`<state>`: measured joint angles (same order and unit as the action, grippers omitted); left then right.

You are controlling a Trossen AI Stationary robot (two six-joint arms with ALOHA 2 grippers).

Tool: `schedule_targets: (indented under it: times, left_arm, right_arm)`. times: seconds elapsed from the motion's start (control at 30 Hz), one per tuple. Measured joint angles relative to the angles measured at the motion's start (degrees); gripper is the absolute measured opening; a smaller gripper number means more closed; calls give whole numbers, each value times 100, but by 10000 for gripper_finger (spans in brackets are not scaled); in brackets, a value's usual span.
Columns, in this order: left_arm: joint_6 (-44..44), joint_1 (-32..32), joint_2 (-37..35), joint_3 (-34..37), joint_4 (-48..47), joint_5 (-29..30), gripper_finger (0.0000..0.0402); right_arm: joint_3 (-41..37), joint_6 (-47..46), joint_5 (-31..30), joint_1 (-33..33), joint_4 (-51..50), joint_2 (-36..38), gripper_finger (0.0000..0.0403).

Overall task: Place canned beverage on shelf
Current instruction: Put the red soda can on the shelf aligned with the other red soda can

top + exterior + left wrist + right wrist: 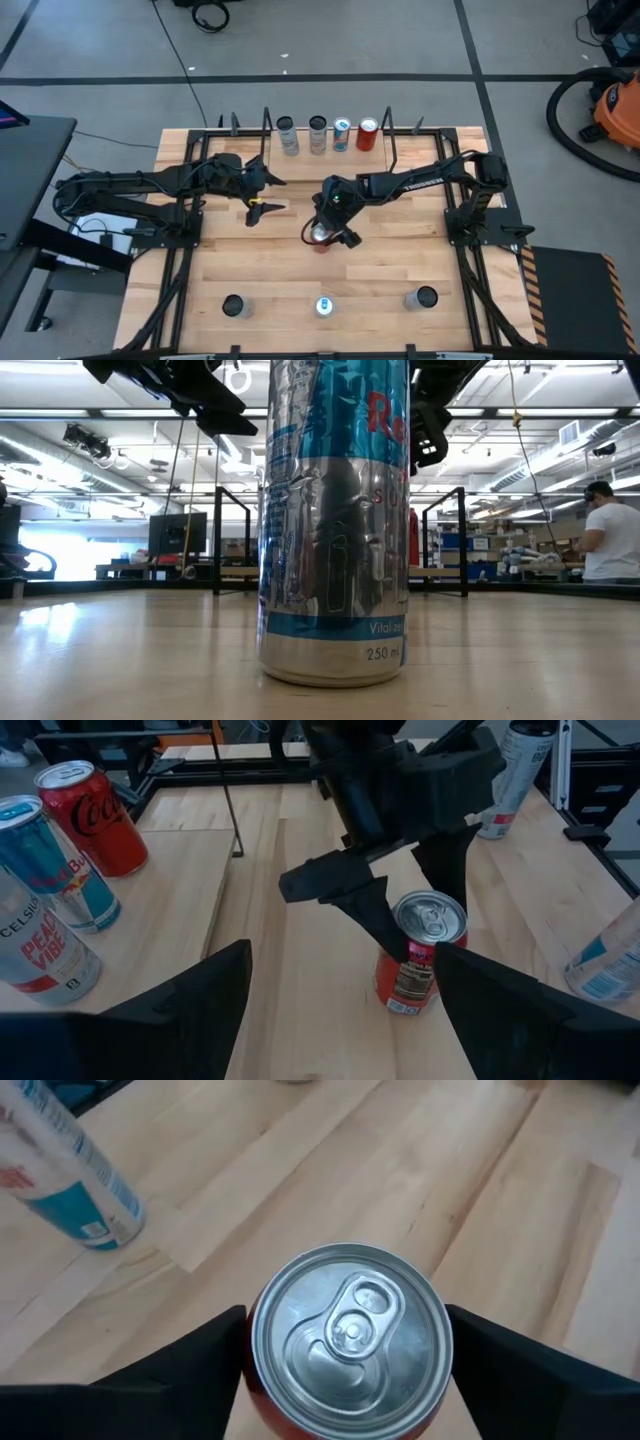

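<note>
A red can (350, 1340) with a silver top stands upright on the tabletop at mid-table (320, 238). My right gripper (347, 1365) is around it, one finger on each side. The shelf (180, 890), a pale board between black wire frames (390, 150), sits at the far edge and bears several cans, among them a Coca-Cola can (95, 815), a Red Bull can (55, 865) and a Celsius can (40, 950). My left gripper (262, 197) hangs open to the left of the red can, holding nothing. My right gripper pinches the red can between its two fingers, on opposite sides of the wall just under the top rim (252, 1345). The fingers (385, 925) come slanting down from the table's right side. The can stands upright with its base on the tabletop (405, 1005).
Three more cans stand along the near edge (233, 305), (324, 306), (423, 298); the middle one, a silver-and-blue can (335, 520), fills the low view. A person (610, 530) stands in the room beyond the table, at the right of the low view.
</note>
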<state>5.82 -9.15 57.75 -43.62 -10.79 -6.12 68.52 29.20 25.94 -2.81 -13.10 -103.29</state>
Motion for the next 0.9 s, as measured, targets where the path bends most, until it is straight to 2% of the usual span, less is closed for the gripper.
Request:
schedule_targets:
  times: [0.07, 0.33, 0.53, 0.67, 0.9]
  left_arm:
    - [-2, 0, -1, 0, 3, 1, 314]
    - [-4, 0, 1, 0, 7, 1, 314]
    - [-20, 0, -1, 0, 4, 1, 314]
    - [-20, 0, 1, 0, 0, 1, 314]
    - [-18, 0, -1, 0, -7, 1, 314]
  right_arm:
    - [6, -117, -66, 7, 28, -10, 300]
    - [-20, -571, -228, -5, -18, 206, 298]
    - [-16, -572, -781, -93, -213, 805, 298]
    - [-14, -556, -1380, -224, -527, 1392, 298]
    - [-6, -571, -1948, -600, -989, 2381, 298]
